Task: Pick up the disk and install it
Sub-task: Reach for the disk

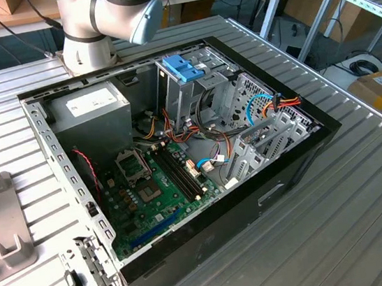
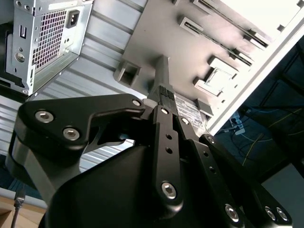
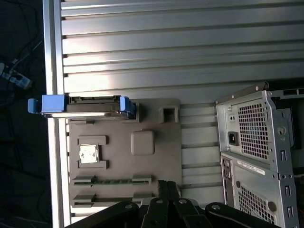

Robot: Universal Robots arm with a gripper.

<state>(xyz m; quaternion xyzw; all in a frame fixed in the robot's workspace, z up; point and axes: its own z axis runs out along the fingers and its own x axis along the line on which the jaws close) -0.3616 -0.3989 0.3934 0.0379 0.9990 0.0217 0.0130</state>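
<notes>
Exterior view: you see the open computer case [image 1: 299, 160] on the slatted metal table [image 1: 370, 218], with the arm [image 1: 107, 16] rising behind it. A grey fixture plate [image 1: 2, 231] sits at the exterior view's left edge.

First wrist view: your disk [image 3: 80, 105] stands on edge in the fixture plate [image 3: 156, 152], by the table's edge (blue frame ends showing). It is well apart from the gripper [image 3: 167, 186], whose jaws are drawn together on nothing.

Second wrist view: the gripper [image 2: 164, 90] hangs over the fixture plate [image 2: 156, 33], near the case's rear panel [image 2: 47, 38], jaws narrow and empty.
</notes>
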